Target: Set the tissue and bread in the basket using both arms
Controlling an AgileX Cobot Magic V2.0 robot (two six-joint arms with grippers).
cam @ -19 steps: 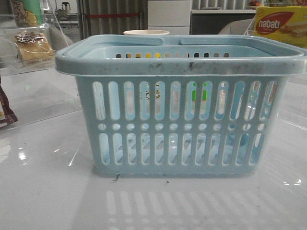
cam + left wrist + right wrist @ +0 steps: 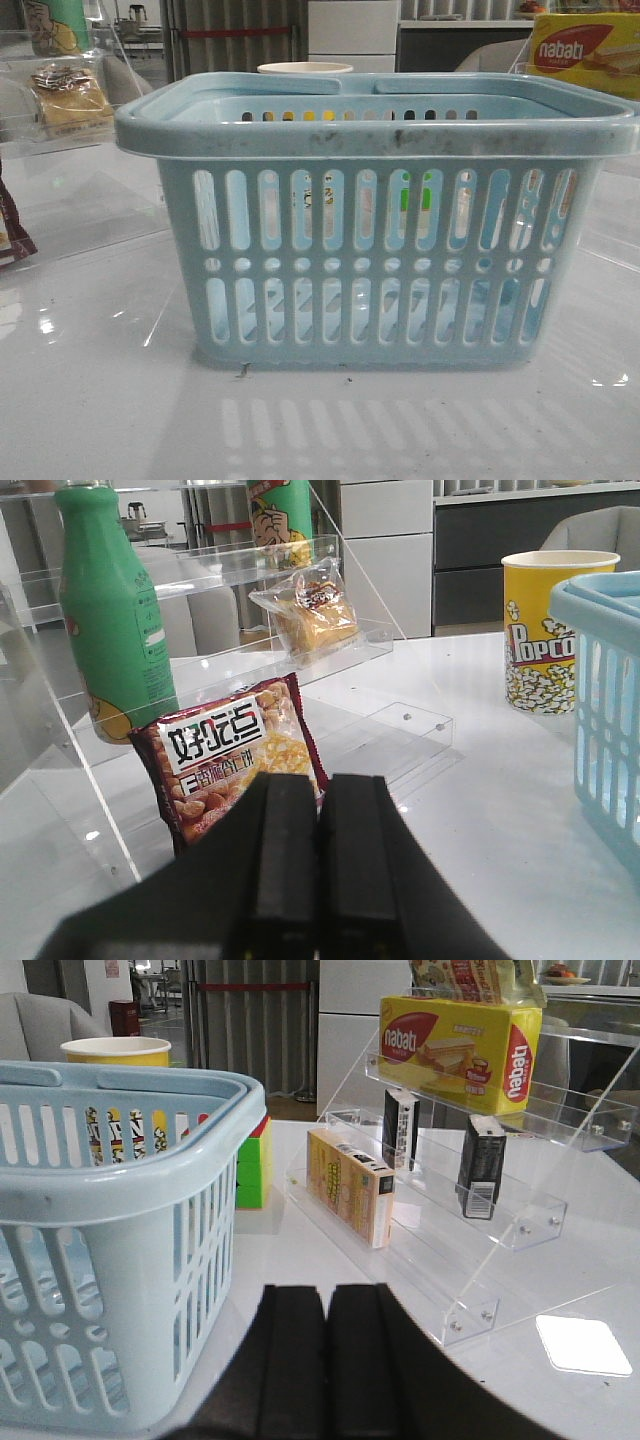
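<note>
The light-blue basket (image 2: 375, 220) stands in the middle of the table, seen also in the left wrist view (image 2: 605, 710) and the right wrist view (image 2: 110, 1230). The bread (image 2: 312, 610) in its clear wrapper lies on the clear left shelf, also in the front view (image 2: 68, 97). Two black tissue packs (image 2: 480, 1165) (image 2: 400, 1125) stand on the clear right shelf. My left gripper (image 2: 318, 785) is shut and empty, short of a maroon packet. My right gripper (image 2: 326, 1295) is shut and empty, between the basket and the right shelf. Neither gripper shows in the front view.
A maroon snack packet (image 2: 230, 755) and a green bottle (image 2: 110, 610) stand by the left shelf. A popcorn cup (image 2: 545, 630) is behind the basket. A yellow nabati box (image 2: 455, 1035), a yellow carton (image 2: 350, 1185) and a colour cube (image 2: 252, 1165) are at the right.
</note>
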